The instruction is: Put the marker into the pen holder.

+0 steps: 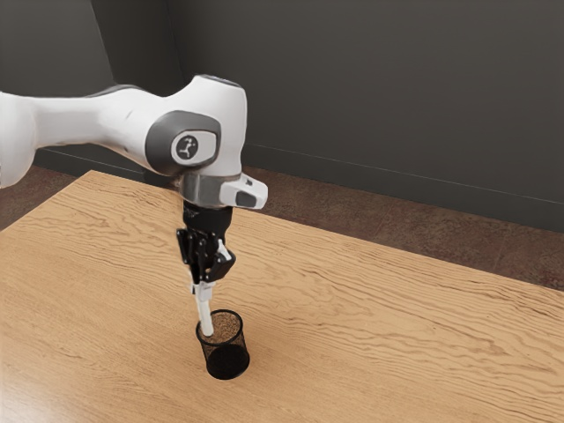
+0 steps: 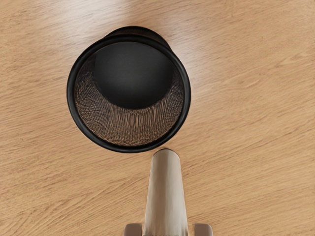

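Over the wood-grain table, pinched the pale marker in the two-finger gripper.
Held its lower end near the mesh pen holder; needed centring over the opening before lowering.

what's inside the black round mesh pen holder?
Its flat black floor and mesh wall, nothing resting on the visible part. The black rim hides one floor edge and the wall there.

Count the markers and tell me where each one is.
1. The marker is held in the end effector, pointing down near the rim of the pen holder. The arm could be hiding another.
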Robot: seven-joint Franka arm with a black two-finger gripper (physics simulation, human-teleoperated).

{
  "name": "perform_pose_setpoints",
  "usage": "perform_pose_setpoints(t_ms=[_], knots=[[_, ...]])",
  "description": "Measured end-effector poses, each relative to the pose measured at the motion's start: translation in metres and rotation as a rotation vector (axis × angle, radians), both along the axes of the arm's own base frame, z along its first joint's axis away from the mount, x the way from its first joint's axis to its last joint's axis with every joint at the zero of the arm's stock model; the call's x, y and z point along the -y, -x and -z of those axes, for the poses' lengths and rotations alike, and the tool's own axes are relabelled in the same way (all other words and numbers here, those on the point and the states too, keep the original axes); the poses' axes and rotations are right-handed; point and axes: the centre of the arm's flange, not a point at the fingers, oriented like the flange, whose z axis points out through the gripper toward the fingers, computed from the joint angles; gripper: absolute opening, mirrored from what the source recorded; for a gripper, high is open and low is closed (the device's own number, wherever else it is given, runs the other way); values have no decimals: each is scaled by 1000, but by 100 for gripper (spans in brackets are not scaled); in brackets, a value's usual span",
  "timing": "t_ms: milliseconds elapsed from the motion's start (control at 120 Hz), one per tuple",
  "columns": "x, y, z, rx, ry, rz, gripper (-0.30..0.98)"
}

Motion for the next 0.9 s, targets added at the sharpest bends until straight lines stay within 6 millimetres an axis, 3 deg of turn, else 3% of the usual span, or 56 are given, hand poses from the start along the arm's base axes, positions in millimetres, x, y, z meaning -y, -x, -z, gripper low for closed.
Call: perform_pose_setpoints(t_ms=[242,492,758,900], knots=[[16,-3,22,-12,-19,17,-7],[-4,-15,35,-3,-26,-32,-6],[0,-23,34,58,-9,-25,-5],[-2,-33,53,72,-18,-31,-5]])
